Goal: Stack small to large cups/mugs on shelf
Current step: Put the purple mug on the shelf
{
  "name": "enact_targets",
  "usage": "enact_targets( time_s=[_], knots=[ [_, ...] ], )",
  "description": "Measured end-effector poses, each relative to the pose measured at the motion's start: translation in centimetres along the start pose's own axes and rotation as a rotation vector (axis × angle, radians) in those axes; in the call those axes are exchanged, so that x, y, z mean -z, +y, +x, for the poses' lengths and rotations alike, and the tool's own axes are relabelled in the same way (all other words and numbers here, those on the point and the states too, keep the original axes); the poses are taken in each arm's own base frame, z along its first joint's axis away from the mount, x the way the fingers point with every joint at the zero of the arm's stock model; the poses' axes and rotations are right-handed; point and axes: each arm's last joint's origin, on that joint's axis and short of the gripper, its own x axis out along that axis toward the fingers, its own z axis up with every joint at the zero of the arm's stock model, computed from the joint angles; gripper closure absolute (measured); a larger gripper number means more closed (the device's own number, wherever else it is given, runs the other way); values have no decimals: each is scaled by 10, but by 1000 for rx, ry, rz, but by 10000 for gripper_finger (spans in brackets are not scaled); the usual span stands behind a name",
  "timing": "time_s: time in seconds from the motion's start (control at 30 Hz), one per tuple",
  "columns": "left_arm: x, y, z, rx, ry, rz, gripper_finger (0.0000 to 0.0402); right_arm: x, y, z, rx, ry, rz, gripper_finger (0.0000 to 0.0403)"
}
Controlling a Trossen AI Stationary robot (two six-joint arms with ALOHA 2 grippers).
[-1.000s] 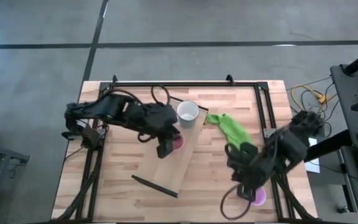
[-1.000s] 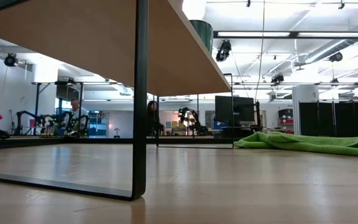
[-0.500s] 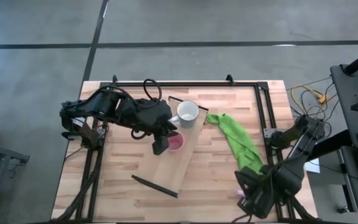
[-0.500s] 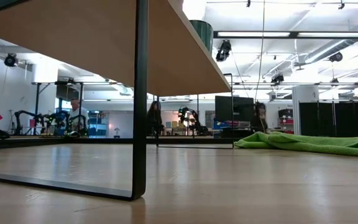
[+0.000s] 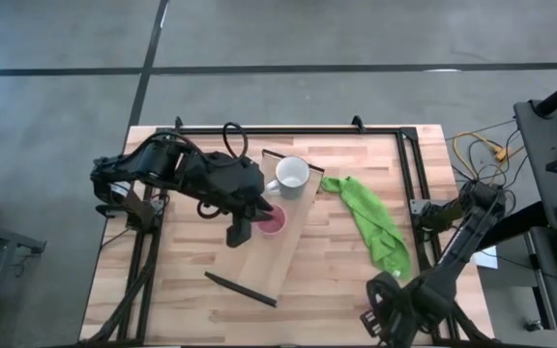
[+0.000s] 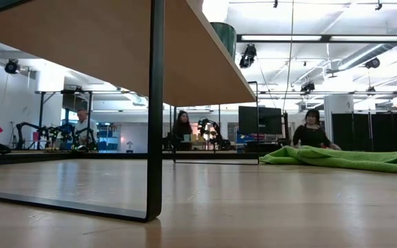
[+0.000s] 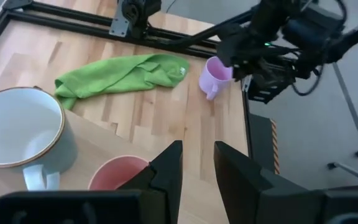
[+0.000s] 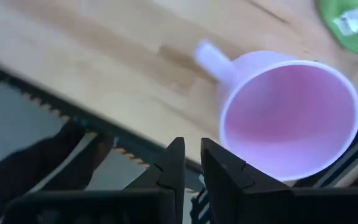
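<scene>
My left gripper [image 5: 238, 235] sits over the shelf [image 5: 259, 266], right beside the salmon-pink cup [image 5: 273, 222]. From the left wrist cam the fingers [image 7: 166, 171] have only a narrow gap between them and nothing in it; the cup [image 7: 118, 176] is just off to one side, not between them. The grey-white mug [image 5: 292, 174] stands upright on the shelf's far end, next to the salmon cup, with its handle [image 7: 35, 178] facing my wrist cam.

Moving right, a green cloth [image 5: 372, 220] lies crumpled on the table [image 5: 191, 155], between the shelf and the right arm.

My right gripper [image 8: 188, 163] is way down at the table's near right corner. Its fingers are almost together, holding nothing; beyond them is the lilac-pink mug [image 8: 291, 115], which stands upright on the table with its mouth toward the wrist cam and its handle [image 8: 213, 61] sticking away. The left wrist cam shows that mug [image 7: 215, 76] standing beside the right gripper, near the table edge.
</scene>
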Motion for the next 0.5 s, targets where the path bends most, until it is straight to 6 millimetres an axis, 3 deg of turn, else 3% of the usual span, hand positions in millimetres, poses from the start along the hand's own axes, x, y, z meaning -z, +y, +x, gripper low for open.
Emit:
enact_targets(
  time_s=[0.13, 0.5],
  knots=[
    [1, 0, -1, 3, 7, 13, 324, -2, -3, 9, 17, -6, 104, 355],
    [2, 0, -2, 13, 21, 81, 324, -1, -8, 15, 79, 47, 166, 355]
  ],
)
